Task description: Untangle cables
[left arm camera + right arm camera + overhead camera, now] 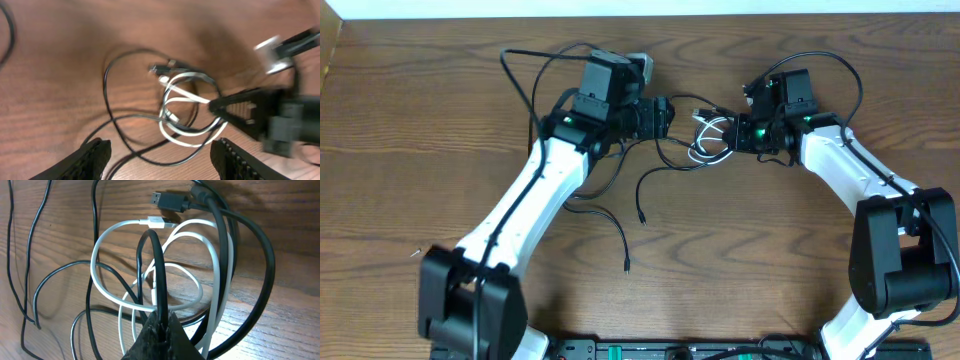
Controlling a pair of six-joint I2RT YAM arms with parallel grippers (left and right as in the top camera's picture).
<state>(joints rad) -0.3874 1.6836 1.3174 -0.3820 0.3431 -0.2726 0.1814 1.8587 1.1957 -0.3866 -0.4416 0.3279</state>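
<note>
Right end effector [160,322] is pressed together, pinching a thin black cable [159,280] that rises from the tips as a narrow hairpin loop, directly over the white cable [102,240]. White cable is round and smooth, coiled in several overlapping ovals, with a small white plug [157,222] at the coil's far edge. A thick black cable [262,250], glossy, arcs around the coil's outer side and ends in a rectangular metal USB plug [161,201] just beyond the white plug. More thin black strands thread through and under the coil. Left end effector [161,145] is spread wide above the table, left of the coil, touching nothing; its fingers [97,155] are black with serrated inner faces. Loose black tails [640,200] trail away from the coil toward the robot base. The tabletop [295,210] is brown wood grain, matte.
</note>
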